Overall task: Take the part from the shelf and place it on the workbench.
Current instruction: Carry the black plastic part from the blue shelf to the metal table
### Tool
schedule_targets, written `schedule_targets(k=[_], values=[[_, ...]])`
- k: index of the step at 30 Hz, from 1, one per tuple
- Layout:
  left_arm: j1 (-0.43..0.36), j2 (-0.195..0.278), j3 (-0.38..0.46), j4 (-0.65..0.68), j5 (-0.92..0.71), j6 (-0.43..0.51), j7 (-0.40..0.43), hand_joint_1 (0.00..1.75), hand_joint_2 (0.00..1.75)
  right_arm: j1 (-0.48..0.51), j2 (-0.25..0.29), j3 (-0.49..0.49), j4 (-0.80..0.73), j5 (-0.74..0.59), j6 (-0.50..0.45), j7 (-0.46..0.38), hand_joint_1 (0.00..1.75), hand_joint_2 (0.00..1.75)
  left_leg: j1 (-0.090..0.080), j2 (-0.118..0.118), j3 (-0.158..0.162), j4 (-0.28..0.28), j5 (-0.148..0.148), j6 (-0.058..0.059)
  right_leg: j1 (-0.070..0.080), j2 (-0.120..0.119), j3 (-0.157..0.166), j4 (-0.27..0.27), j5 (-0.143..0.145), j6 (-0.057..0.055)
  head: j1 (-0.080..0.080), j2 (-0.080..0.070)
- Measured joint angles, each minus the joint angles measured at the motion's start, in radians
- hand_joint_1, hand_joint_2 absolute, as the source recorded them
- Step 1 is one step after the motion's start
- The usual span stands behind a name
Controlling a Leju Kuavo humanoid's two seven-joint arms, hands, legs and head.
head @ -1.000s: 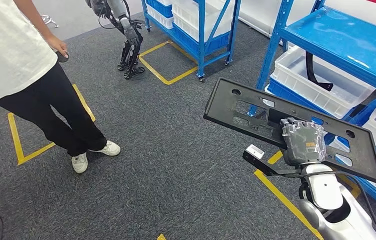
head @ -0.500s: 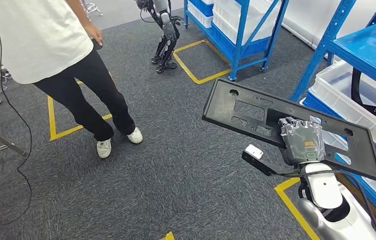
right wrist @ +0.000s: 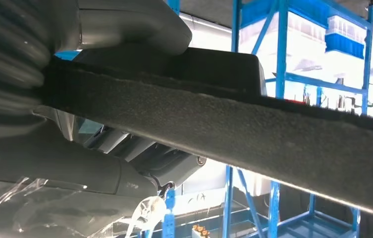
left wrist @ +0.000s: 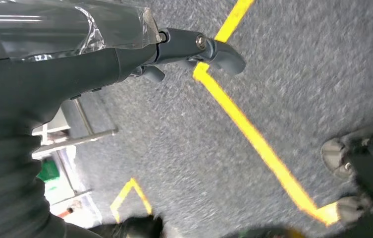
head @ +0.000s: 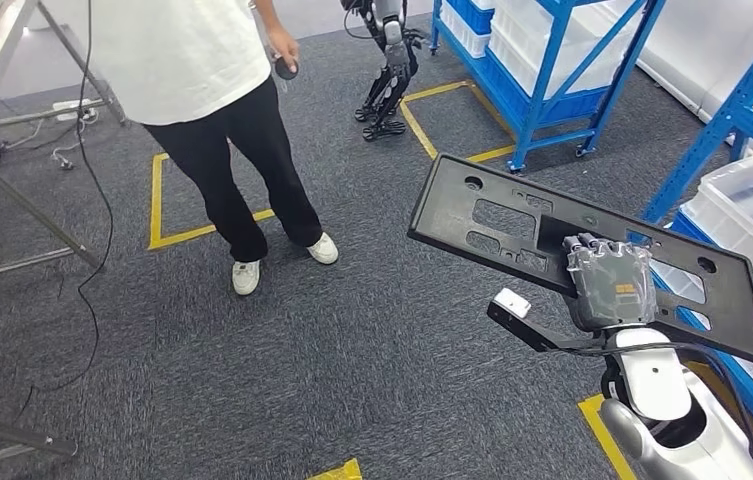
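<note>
Head view: the right hand (head: 610, 285), wrapped in clear film, grips the long flat black plastic panel with cut-out holes (head: 512, 225) near its middle, fingers over the top face. The panel is held in the air, tilted, above the dark grey carpet floor (head: 352, 350). Just beyond the panel's far edge stands a blue steel shelf rack (head: 552, 70) with white plastic bins (head: 752, 220) at the panel's right end. Well apart from the panel on its left, a person in a white shirt and black trousers (head: 222, 130) stands on the carpet, beside a yellow tape line (head: 157, 195). Past the panel's far-left corner, another dark humanoid robot (head: 387, 70) stands near the rack. Furthest from the panel, a grey metal table frame (head: 12, 190).

Left wrist view: the left hand (left wrist: 139, 49) hangs over the carpet with nothing in it. Its dark fingers (left wrist: 214, 49) are open. Yellow tape runs beneath.

Right wrist view: the panel's rough black edge (right wrist: 234, 129) crosses close to the lens. The right hand's grey thumb (right wrist: 130, 25) presses on one face, and dark fingers (right wrist: 159, 161) on the other. Blue rack uprights (right wrist: 278, 59) stand behind the panel.
</note>
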Motion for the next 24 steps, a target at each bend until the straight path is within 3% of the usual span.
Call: schedule_targets(k=[1, 3, 5, 7, 8, 9, 10, 11, 13, 14, 16, 18, 19, 21, 23, 24], values=[[-0.001, 0.003, 0.0, 0.0, 0.0, 0.006, -0.008, 0.0, 1.75, 0.001, 0.001, 0.0, -0.001, -0.001, 0.0, 0.001, 1.75, 1.75, 0.004, -0.011, 0.002, -0.004, 0.003, 0.001, 0.001, -0.008, 0.001, -0.001, -0.004, 0.004, 0.0, 0.0], [-0.005, 0.008, 0.0, -0.001, 0.004, 0.012, -0.023, 0.0, 1.75, 0.002, 0.002, 0.0, -0.004, -0.003, -0.003, 0.006, 1.75, 1.75, 0.012, -0.033, 0.009, -0.017, 0.009, 0.002, 0.0, 0.016, -0.008, 0.028, -0.028, 0.009, 0.0, 0.0], [-0.016, 0.013, 0.0, -0.002, 0.005, 0.011, -0.026, 0.0, 1.75, 0.006, 0.002, 0.0, -0.005, -0.003, -0.008, 0.009, 1.75, 1.75, 0.017, -0.058, 0.014, -0.023, 0.013, 0.003, -0.002, 0.067, -0.061, 0.147, -0.089, 0.012, 0.0, 0.0], [-0.023, 0.016, 0.0, -0.002, 0.004, 0.008, -0.023, 0.0, 1.75, 0.017, 0.002, 0.0, -0.005, -0.003, -0.011, 0.009, 1.75, 1.75, 0.02, -0.086, 0.016, -0.022, 0.013, 0.005, -0.003, 0.086, -0.142, 0.297, -0.141, 0.016, 0.0, 0.0], [-0.022, 0.017, 0.0, -0.002, 0.003, 0.006, -0.022, 0.0, 1.75, 0.022, 0.002, 0.0, -0.005, -0.003, -0.011, 0.009, 1.75, 1.75, 0.022, -0.1, 0.017, -0.022, 0.012, 0.004, -0.005, 0.088, -0.166, 0.332, -0.141, 0.02, 0.0, 0.0], [-0.019, 0.017, 0.0, -0.002, 0.002, 0.005, -0.021, 0.0, 1.75, 0.026, 0.002, 0.0, -0.005, -0.003, -0.011, 0.009, 1.75, 1.75, 0.025, -0.113, 0.019, -0.02, 0.011, 0.002, -0.007, 0.088, -0.168, 0.321, -0.12, 0.024, 0.0, 0.0], [-0.016, 0.017, 0.0, -0.002, 0.002, 0.004, -0.021, 0.0, 1.75, 0.029, 0.002, 0.0, -0.005, -0.003, -0.011, 0.009, 1.75, 1.75, 0.029, -0.126, 0.021, -0.017, 0.008, -0.002, -0.012, 0.092, -0.149, 0.268, -0.08, 0.029, 0.0, 0.0], [-0.012, 0.018, 0.0, -0.001, 0.002, 0.004, -0.021, 0.0, 1.75, 0.03, 0.001, 0.0, -0.005, -0.003, -0.011, 0.009, 1.75, 1.75, 0.032, -0.139, 0.022, -0.013, 0.004, -0.008, -0.02, 0.107, -0.116, 0.188, -0.034, 0.038, 0.0, 0.0], [-0.009, 0.021, 0.0, -0.001, 0.004, 0.002, -0.022, 0.0, 1.75, 0.034, 0.001, 0.0, -0.005, -0.004, -0.01, 0.008, 1.75, 1.75, 0.037, -0.163, 0.017, 0.003, -0.005, -0.023, -0.034, 0.149, -0.058, 0.053, 0.021, 0.046, -0.001, 0.0], [-0.008, 0.022, 0.0, -0.001, 0.004, 0.0, -0.023, 0.0, 1.75, 0.036, 0.0, 0.0, -0.005, -0.004, -0.01, 0.008, 1.75, 1.75, 0.037, -0.174, 0.012, 0.006, -0.006, -0.028, -0.037, 0.162, -0.045, 0.023, 0.028, 0.044, -0.001, 0.0], [-0.004, 0.023, 0.0, -0.002, 0.004, -0.004, -0.022, 0.0, 1.75, 0.039, 0.001, 0.001, -0.005, -0.005, -0.009, 0.007, 1.75, 1.75, 0.04, -0.192, 0.005, 0.006, -0.004, -0.033, -0.035, 0.148, -0.043, 0.019, 0.024, 0.03, -0.001, 0.0], [0.002, 0.022, 0.0, -0.002, 0.004, -0.01, -0.018, 0.0, 1.75, 0.038, 0.003, 0.002, -0.005, -0.005, -0.009, 0.007, 1.75, 1.75, 0.04, -0.165, -0.014, 0.04, -0.024, -0.041, -0.032, 0.125, -0.039, 0.02, 0.022, 0.017, -0.002, 0.0], [0.002, 0.022, 0.0, -0.002, 0.003, -0.012, -0.016, 0.0, 1.75, 0.037, 0.003, 0.002, -0.005, -0.005, -0.009, 0.007, 1.75, 1.75, 0.041, -0.139, -0.038, 0.09, -0.049, -0.046, -0.03, 0.114, -0.037, 0.02, 0.021, 0.011, -0.002, 0.0], [0.002, 0.02, 0.0, -0.002, 0.002, -0.015, -0.013, 0.0, 1.75, 0.037, 0.003, 0.002, -0.005, -0.006, -0.008, 0.008, 1.75, 1.75, 0.042, -0.095, -0.115, 0.247, -0.114, -0.053, -0.023, 0.092, -0.034, 0.02, 0.018, 0.005, -0.003, 0.0], [0.001, 0.017, -0.001, -0.002, 0.002, -0.015, -0.012, 0.0, 1.75, 0.038, 0.003, 0.002, -0.005, -0.006, -0.006, 0.008, 1.75, 1.75, 0.041, -0.087, -0.179, 0.363, -0.147, -0.048, -0.016, 0.071, -0.031, 0.019, 0.014, 0.001, -0.003, 0.0], [0.002, 0.016, -0.001, -0.002, 0.002, -0.015, -0.015, 0.0, 1.75, 0.039, 0.003, 0.002, -0.005, -0.007, -0.004, 0.008, 1.75, 1.75, 0.037, -0.086, -0.182, 0.361, -0.136, -0.041, -0.013, 0.061, -0.029, 0.018, 0.012, -0.001, -0.003, 0.0]])
